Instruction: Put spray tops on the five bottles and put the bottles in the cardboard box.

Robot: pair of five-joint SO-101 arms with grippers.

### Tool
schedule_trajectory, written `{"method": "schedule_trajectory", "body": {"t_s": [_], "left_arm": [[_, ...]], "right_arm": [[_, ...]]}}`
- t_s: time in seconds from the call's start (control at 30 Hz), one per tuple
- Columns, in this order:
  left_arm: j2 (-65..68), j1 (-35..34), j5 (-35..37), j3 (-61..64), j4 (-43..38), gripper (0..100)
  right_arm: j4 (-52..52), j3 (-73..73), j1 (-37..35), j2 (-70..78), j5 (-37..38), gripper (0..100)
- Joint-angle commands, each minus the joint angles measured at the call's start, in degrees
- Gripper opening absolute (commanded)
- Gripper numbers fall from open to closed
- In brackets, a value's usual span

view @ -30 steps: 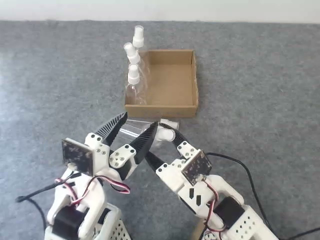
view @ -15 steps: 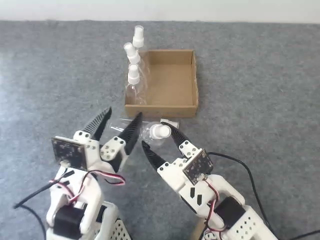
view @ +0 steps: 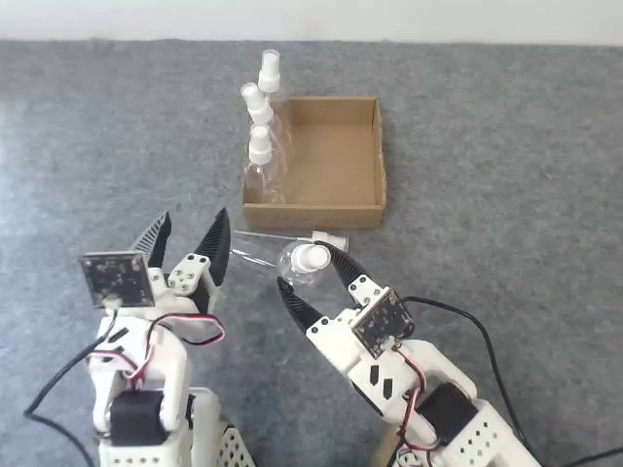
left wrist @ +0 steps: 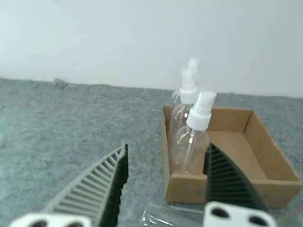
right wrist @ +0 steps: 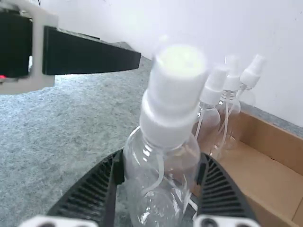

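My right gripper (view: 307, 268) is shut on a clear bottle (view: 300, 265) that carries a white spray top (right wrist: 173, 90). It holds the bottle upright in front of the cardboard box (view: 365, 161). In the right wrist view the bottle (right wrist: 161, 175) stands between my right gripper's (right wrist: 158, 189) jaws. Three more topped bottles (view: 261, 156) stand in a row along the box's left wall (left wrist: 166, 142). My left gripper (view: 192, 219) is open and holds nothing, off to the left of the held bottle. The left gripper (left wrist: 167, 149) faces the box.
A clear plastic item (view: 268, 241) with a white end (view: 332, 237) lies on the grey carpet just in front of the box; I cannot tell what it is. A black finger of the left arm (right wrist: 90, 56) crosses the right wrist view.
My left gripper has drawn back to the left, away from the bottle's top, with its fingers open. The right gripper still holds the bottle, which now stands more upright.
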Motion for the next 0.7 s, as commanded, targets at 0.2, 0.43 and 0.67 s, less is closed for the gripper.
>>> {"method": "schedule_trajectory", "body": {"t_s": [0.2, 0.43, 0.67], "left_arm": [[-1.1, -8.6, -0.4, 4.0, -1.8, 24], [-1.1, -12.1, -0.4, 8.7, -1.8, 25], [-1.1, -12.5, -0.4, 10.8, -1.5, 24]], "right_arm": [[0.1, 1.1, 0.7, -1.7, 1.1, 11.8], [0.0, 1.1, 2.2, -1.7, 1.1, 11.8], [0.1, 1.1, 2.2, -1.7, 1.1, 11.8]]}}
